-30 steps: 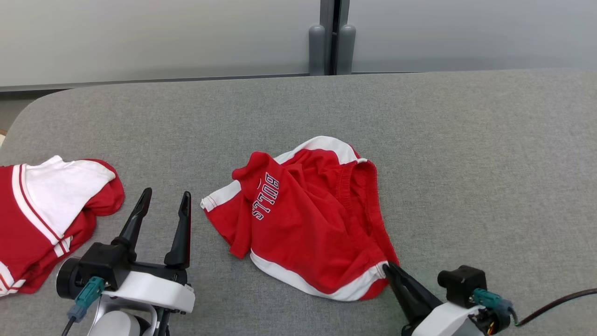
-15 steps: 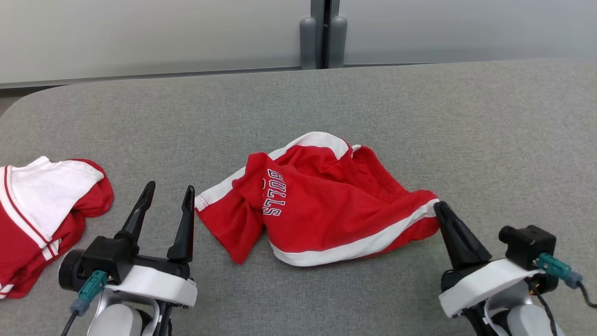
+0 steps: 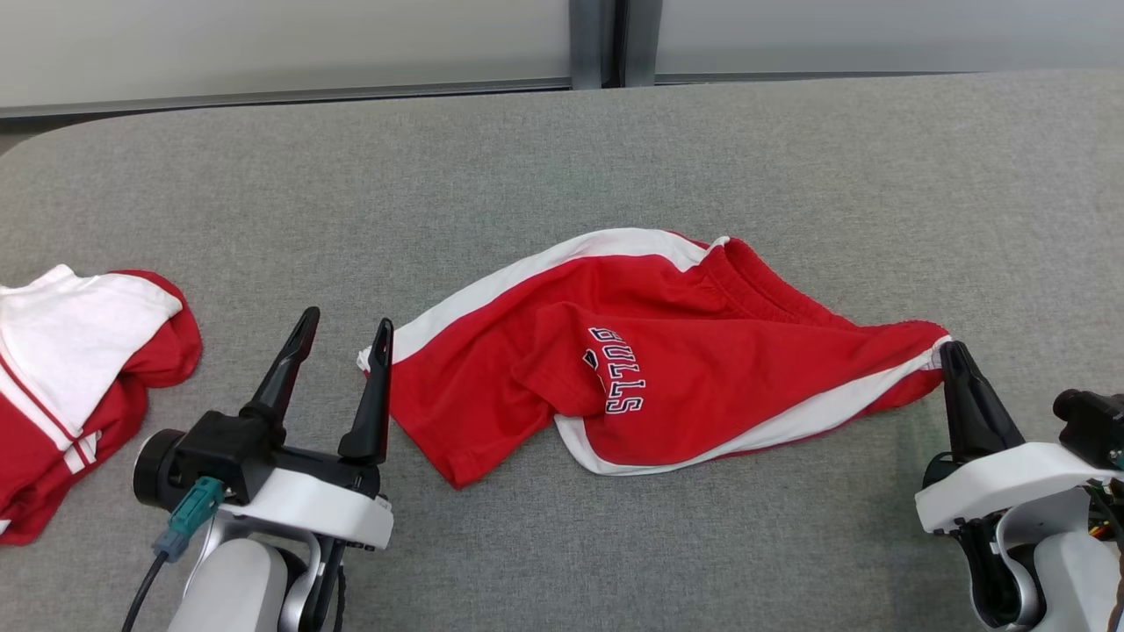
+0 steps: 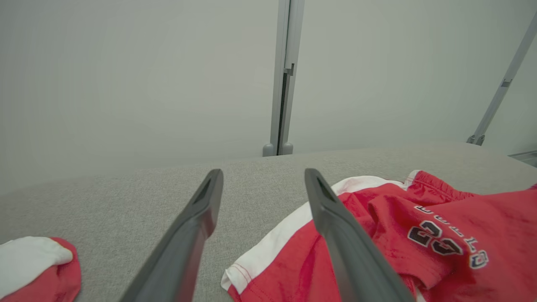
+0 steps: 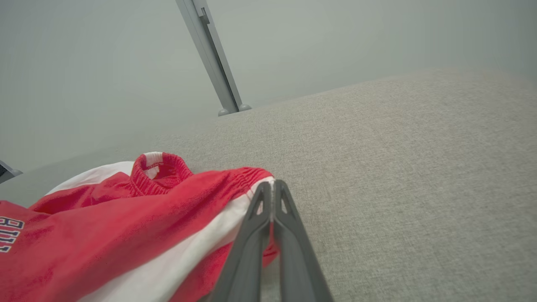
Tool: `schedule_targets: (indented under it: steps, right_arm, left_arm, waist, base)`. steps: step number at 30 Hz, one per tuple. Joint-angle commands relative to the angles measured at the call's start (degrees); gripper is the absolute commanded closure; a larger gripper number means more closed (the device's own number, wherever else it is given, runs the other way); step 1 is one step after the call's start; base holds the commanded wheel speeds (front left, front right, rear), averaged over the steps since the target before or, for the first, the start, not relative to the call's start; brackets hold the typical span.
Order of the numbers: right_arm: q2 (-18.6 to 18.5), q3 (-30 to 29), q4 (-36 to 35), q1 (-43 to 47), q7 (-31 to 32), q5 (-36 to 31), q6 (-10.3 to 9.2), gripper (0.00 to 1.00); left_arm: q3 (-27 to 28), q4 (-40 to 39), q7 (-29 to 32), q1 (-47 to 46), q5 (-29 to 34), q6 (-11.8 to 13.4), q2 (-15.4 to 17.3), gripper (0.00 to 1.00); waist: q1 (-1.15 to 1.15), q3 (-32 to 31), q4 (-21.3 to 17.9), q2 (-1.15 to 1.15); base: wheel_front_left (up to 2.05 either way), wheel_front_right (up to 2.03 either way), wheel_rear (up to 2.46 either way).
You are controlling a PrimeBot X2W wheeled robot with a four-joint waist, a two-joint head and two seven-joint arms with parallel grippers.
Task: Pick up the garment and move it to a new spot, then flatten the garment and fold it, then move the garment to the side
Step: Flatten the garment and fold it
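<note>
The right gripper [image 3: 952, 355], clamped on a corner of the red shorts [image 3: 702, 351], should pull low toward the right edge of the bench [image 3: 790, 158]; the left gripper [image 3: 346, 320], spread and empty, should pin the hem.

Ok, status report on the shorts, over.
Right gripper shut on red Bulls shorts corner. Left gripper open, near opposite hem. Second red-and-white garment far left, apart.

A grey fabric-covered counter [image 3: 790, 175] with a rounded far-left corner spreads wide. Behind it stand pale grey wall panels [image 3: 263, 35], joined by a vertical metal post [image 3: 588, 39]. A slanted metal strut [image 4: 501, 84] leans alongside. Light is soft and even.
</note>
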Motion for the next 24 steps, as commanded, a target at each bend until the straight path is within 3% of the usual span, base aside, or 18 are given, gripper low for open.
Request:
schedule_targets:
  steps: [1, 3, 4, 5, 10, 16, 24]
  right_arm:
    - [-0.36, -0.46, 1.22, -1.21, -0.91, 0.21, -0.01, 1.0]
    - [-0.61, -0.75, 2.81, -1.94, -1.45, -0.5, -0.01, 1.0]
    - [-0.66, -0.76, 3.31, -2.25, -1.86, -0.88, -0.01, 0.68]
    - [-0.7, -0.74, 3.81, -2.47, -2.22, -0.95, -0.01, 0.0]
    - [-1.52, -0.41, 2.62, -2.15, -5.39, -2.94, -0.01, 0.0]
    - [-2.35, 0.68, -3.96, 0.45, -7.32, -6.27, -0.01, 0.0]
    - [-1.49, 2.96, -12.77, 4.88, -4.29, -9.0, -0.01, 0.0]
  left_arm:
    - [0.16, 0.01, -0.02, -1.22, 0.56, -0.32, -0.03, 0.0]
    - [0.3, 0.03, -0.02, -1.35, 0.7, -0.45, -0.43, 0.0]
    - [0.48, 0.02, -0.02, -1.38, 0.77, -0.51, -0.61, 0.0]
    - [0.7, 0.0, -0.02, -1.26, 0.81, -0.48, -0.8, 0.0]
    - [2.14, -0.18, -0.02, 0.69, 1.03, -0.81, -1.19, 0.0]
    - [3.79, -0.33, -0.02, 3.18, 1.49, -1.03, -1.12, 0.0]
    - [4.67, -0.09, -0.02, 6.47, 2.14, -1.13, -1.09, 0.0]
  waist:
    - [0.0, 0.64, 0.29, 0.0]
    - [0.0, 0.92, 0.43, 0.0]
    - [0.0, 0.97, 0.48, 0.0]
    - [0.0, 0.91, 0.5, 0.0]
    - [0.0, -0.38, 0.11, 0.0]
    - [0.0, -3.07, -0.74, 0.0]
    - [0.0, -6.61, -1.77, 0.0]
  base:
    - [0.0, 0.0, 0.0]
    - [0.0, 0.0, 0.0]
    - [0.0, 0.0, 0.0]
    - [0.0, 0.0, 0.0]
    - [0.0, 0.0, 0.0]
    - [0.0, 0.0, 0.0]
    - [0.0, 0.0, 0.0]
